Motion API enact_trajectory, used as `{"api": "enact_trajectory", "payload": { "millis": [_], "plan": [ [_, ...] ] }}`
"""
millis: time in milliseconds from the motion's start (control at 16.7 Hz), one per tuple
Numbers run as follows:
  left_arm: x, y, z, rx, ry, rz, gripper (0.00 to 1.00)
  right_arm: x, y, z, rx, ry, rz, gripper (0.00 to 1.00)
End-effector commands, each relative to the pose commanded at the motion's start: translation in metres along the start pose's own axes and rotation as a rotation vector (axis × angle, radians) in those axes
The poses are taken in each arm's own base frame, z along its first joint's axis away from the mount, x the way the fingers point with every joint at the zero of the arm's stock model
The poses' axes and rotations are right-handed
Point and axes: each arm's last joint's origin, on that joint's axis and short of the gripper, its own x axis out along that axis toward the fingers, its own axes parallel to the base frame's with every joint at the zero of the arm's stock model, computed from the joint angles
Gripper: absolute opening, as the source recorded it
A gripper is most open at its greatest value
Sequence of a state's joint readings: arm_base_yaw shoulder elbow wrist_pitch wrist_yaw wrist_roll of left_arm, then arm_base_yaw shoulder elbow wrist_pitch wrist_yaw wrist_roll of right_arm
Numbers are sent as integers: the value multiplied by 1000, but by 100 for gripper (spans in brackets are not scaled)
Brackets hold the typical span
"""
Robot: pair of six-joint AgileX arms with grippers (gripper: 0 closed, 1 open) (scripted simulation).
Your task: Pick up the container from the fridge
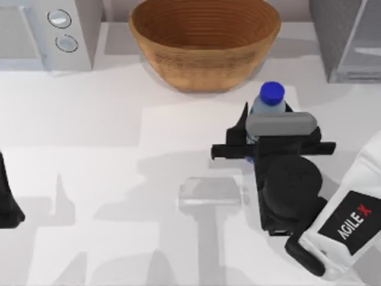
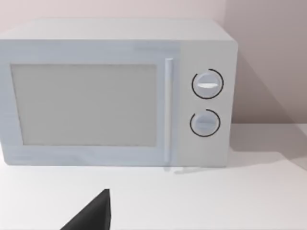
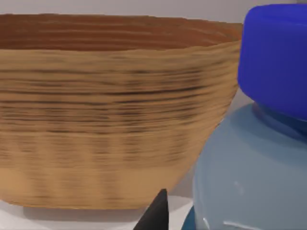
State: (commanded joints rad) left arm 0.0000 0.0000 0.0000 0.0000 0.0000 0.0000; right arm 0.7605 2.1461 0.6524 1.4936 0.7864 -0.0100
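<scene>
The container (image 1: 271,98), a small clear bottle with a bright-blue cap, stands upright between the fingers of my right gripper (image 1: 266,114), which is shut on it. It sits over the table just right of the bowl's near side, away from the fridge (image 1: 348,42), the dark-grey cabinet with a pale front at the back right. In the right wrist view the container (image 3: 254,167) is very close, its blue cap up top, and one dark fingertip (image 3: 156,213) pokes in beside it. My left arm (image 1: 7,202) is parked at the table's left edge.
A big brown ribbed wooden bowl (image 1: 205,42) stands at the back centre, close to the bottle. A white microwave with two round knobs (image 1: 53,30) (image 2: 115,96) stands at the back left. A pale reflection of my right arm shows on the table's middle.
</scene>
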Motion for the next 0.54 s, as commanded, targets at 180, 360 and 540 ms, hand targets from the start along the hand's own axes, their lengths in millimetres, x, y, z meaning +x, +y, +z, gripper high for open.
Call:
{"api": "enact_trajectory", "payload": {
  "millis": [180,360,540],
  "plan": [
    [0,0,0,0,0,0,100,0,0,0,0,0,0,98],
    [0,0,0,0,0,0,100,0,0,0,0,0,0,100],
    [0,0,0,0,0,0,100,0,0,0,0,0,0,100]
  ]
}}
